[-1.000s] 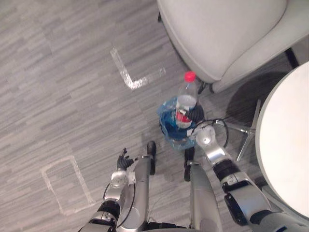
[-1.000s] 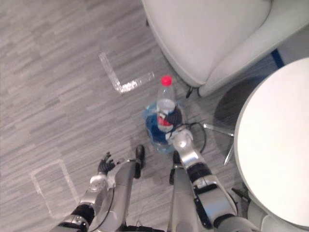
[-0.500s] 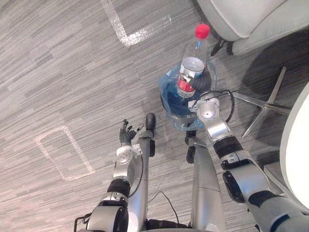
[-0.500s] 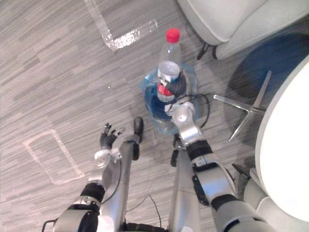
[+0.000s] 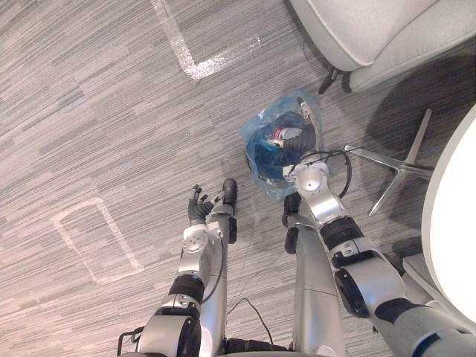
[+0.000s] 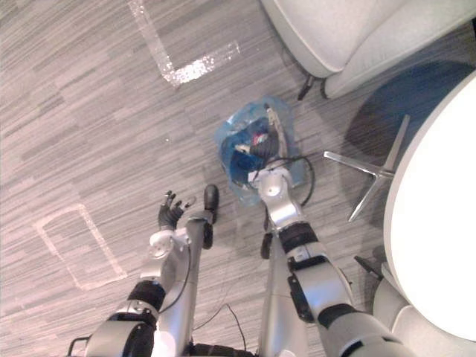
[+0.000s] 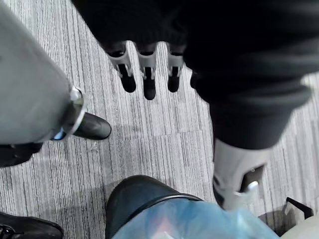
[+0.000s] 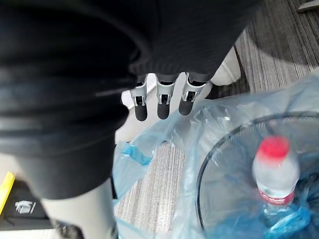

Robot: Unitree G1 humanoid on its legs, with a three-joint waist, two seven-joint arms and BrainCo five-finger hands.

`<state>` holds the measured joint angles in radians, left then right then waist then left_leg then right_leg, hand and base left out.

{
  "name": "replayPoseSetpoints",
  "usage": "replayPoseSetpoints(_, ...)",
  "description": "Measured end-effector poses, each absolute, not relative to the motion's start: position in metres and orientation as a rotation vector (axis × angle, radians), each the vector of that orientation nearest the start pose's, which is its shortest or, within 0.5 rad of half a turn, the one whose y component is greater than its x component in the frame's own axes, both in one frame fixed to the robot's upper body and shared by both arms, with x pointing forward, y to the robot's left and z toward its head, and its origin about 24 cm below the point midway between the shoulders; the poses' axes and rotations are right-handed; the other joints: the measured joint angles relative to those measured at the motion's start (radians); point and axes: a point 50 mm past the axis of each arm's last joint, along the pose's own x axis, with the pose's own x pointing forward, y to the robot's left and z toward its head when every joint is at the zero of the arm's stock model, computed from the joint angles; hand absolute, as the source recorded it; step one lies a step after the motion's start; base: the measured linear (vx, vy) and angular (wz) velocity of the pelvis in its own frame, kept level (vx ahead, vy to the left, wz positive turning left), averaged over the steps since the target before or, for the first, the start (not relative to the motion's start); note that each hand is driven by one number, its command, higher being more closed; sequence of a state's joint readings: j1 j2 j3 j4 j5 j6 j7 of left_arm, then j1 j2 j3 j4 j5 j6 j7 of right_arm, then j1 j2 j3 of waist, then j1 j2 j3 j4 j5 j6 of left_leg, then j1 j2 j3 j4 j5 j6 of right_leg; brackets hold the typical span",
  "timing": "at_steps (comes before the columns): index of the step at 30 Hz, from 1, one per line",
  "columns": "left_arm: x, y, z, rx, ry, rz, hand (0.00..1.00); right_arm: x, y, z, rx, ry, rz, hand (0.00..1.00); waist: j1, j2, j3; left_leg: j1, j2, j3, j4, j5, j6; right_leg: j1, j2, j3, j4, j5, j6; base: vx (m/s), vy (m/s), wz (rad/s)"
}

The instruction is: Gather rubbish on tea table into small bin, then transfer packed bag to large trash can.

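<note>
A small black wire bin (image 8: 207,169) lined with a blue plastic bag (image 5: 260,145) stands on the floor between my arms and the armchair. A clear plastic bottle (image 8: 273,174) with a red cap and red label rests inside it, cap up. My right hand (image 5: 295,141) hovers over the bin's near rim; its fingers (image 8: 159,102) are straight and hold nothing. My left hand (image 5: 198,209) hangs open over the carpet left of the bin, fingers (image 7: 147,79) straight and empty. The bin's edge and bag (image 7: 169,221) lie just past that hand.
A grey armchair (image 5: 387,30) stands beyond the bin. The round white table (image 5: 455,223) is at the right, and a metal star base leg (image 5: 398,167) lies on the floor beside the bin. White tape marks (image 5: 197,63) line the grey carpet.
The bottle, held upright above the bin by my right hand, now sits down inside the bag. My right hand's fingers have straightened. The camera has tilted slightly.
</note>
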<state>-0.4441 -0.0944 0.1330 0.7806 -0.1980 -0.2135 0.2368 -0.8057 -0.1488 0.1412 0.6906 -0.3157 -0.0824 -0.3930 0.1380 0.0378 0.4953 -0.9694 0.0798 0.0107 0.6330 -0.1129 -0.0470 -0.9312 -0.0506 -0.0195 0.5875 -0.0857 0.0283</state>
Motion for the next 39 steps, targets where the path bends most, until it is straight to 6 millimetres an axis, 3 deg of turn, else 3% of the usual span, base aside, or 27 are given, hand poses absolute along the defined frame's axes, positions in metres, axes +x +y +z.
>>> replayPoseSetpoints(5, 0.317, 0.127, -0.004, -0.279, 0.207, 0.254, 0.00, 0.379, -0.108, 0.138, -0.608, -0.330, -0.115, 0.00, -0.002, -0.014, -0.012, 0.028, 0.004, 0.001, -0.011, 0.000, -0.001, 0.027, 0.003, 0.000, -0.012, 0.002, -0.003, 0.00, -0.002, -0.01)
replayPoseSetpoints(6, 0.315, 0.126, -0.010, -0.274, 0.236, 0.252, 0.00, 0.371, -0.087, 0.120, -0.884, -0.372, 0.033, 0.00, -0.007, -0.028, -0.020, 0.037, 0.009, -0.009, -0.006, 0.002, -0.003, 0.047, 0.009, -0.011, -0.021, 0.007, -0.007, 0.00, 0.000, 0.00)
replayPoseSetpoints(10, 0.315, 0.127, -0.012, -0.266, 0.241, 0.253, 0.00, 0.367, -0.074, 0.110, -1.003, -0.386, 0.121, 0.00, -0.006, -0.040, -0.026, 0.056, 0.009, -0.007, -0.022, 0.006, -0.009, 0.060, 0.009, -0.009, -0.028, 0.008, -0.009, 0.00, 0.000, 0.00)
replayPoseSetpoints(17, 0.321, 0.128, -0.011, -0.275, 0.255, 0.265, 0.00, 0.366, -0.087, 0.054, -1.213, -0.132, 0.230, 0.00, -0.008, -0.043, -0.028, 0.032, 0.006, -0.030, -0.095, 0.054, -0.018, 0.049, 0.007, -0.040, -0.095, 0.040, -0.015, 0.01, -0.020, 0.11)
replayPoseSetpoints(26, 0.338, 0.126, 0.009, -0.317, 0.200, 0.267, 0.00, 0.381, -0.102, 0.066, -1.207, -0.050, 0.120, 0.00, -0.007, -0.044, -0.024, -0.067, 0.008, -0.032, -0.092, 0.072, -0.017, -0.049, 0.014, -0.038, -0.105, 0.063, -0.020, 0.04, 0.003, 0.00)
replayPoseSetpoints(27, 0.340, 0.125, 0.012, -0.325, 0.195, 0.265, 0.00, 0.383, -0.107, 0.067, -1.193, -0.027, 0.093, 1.00, -0.006, -0.045, -0.023, -0.082, 0.009, -0.032, -0.088, 0.073, -0.017, -0.062, 0.015, -0.035, -0.104, 0.065, -0.020, 0.04, 0.009, -0.03)
replayPoseSetpoints(33, 0.346, 0.124, 0.020, -0.353, 0.169, 0.272, 0.00, 0.383, -0.119, 0.062, -1.188, 0.041, 0.047, 1.00, -0.004, -0.042, -0.014, -0.115, 0.009, -0.030, -0.092, 0.070, -0.012, -0.101, 0.016, -0.029, -0.095, 0.065, -0.019, 0.02, 0.003, -0.01)
replayPoseSetpoints(39, 0.350, 0.123, 0.029, -0.358, 0.132, 0.274, 0.00, 0.387, -0.121, 0.071, -1.164, 0.020, 0.001, 1.00, -0.003, -0.042, 0.022, -0.124, 0.009, -0.024, -0.102, 0.071, -0.014, -0.124, 0.015, -0.023, -0.083, 0.059, -0.018, 0.02, -0.006, 0.00)
